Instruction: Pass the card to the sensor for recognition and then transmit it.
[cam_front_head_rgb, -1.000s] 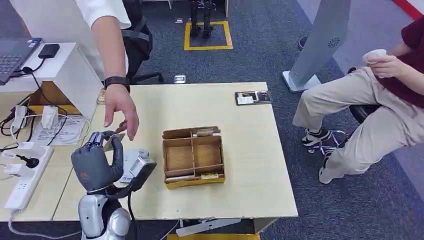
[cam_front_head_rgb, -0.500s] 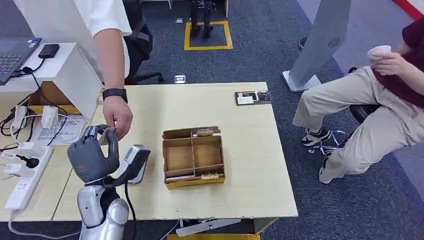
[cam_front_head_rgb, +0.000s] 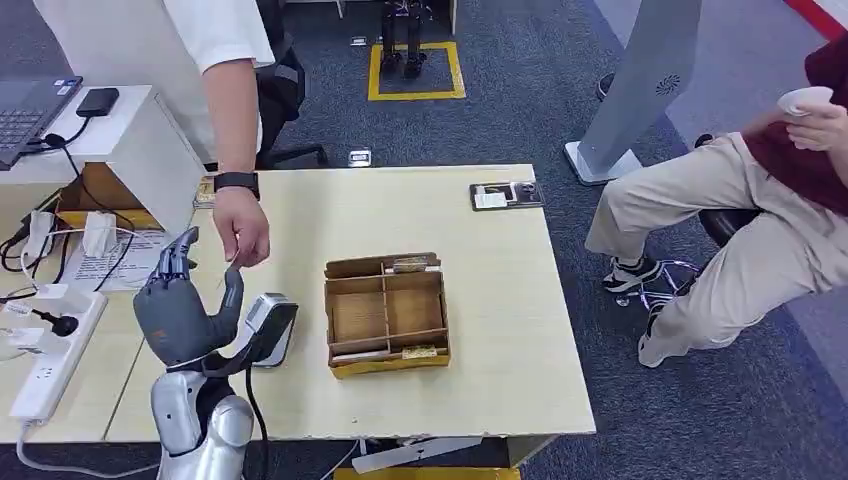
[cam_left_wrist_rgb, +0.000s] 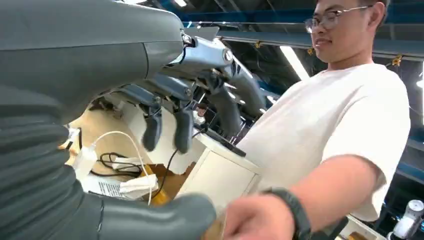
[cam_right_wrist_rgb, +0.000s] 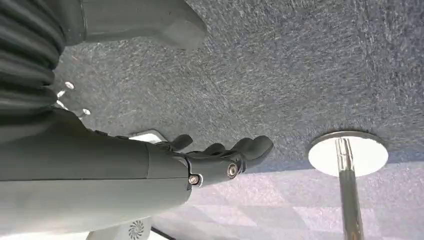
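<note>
My left hand (cam_front_head_rgb: 183, 312) is raised above the table's left part (cam_front_head_rgb: 480, 300), its fingers spread apart and nothing between them. In the left wrist view the dark fingers (cam_left_wrist_rgb: 182, 127) hang loose in front of a person in a white shirt. That person's hand (cam_front_head_rgb: 243, 228), with a black watch, hovers just beyond my fingertips; a tan sliver (cam_left_wrist_rgb: 216, 231) by their fingers may be the card, but I cannot tell. The grey sensor (cam_front_head_rgb: 266, 324) lies on the table right of my hand. My right hand (cam_right_wrist_rgb: 220, 157) hangs over carpet, holding nothing.
A cardboard compartment box (cam_front_head_rgb: 386, 312) sits mid-table. A black tray (cam_front_head_rgb: 507, 195) lies at the far right edge. A power strip (cam_front_head_rgb: 45, 350) and cables lie at the left. A seated person (cam_front_head_rgb: 740, 210) is right of the table.
My left hand held the card up; the person's hand closed on it, and my fingers have spread and let go. The person's hand has drawn back slightly.
</note>
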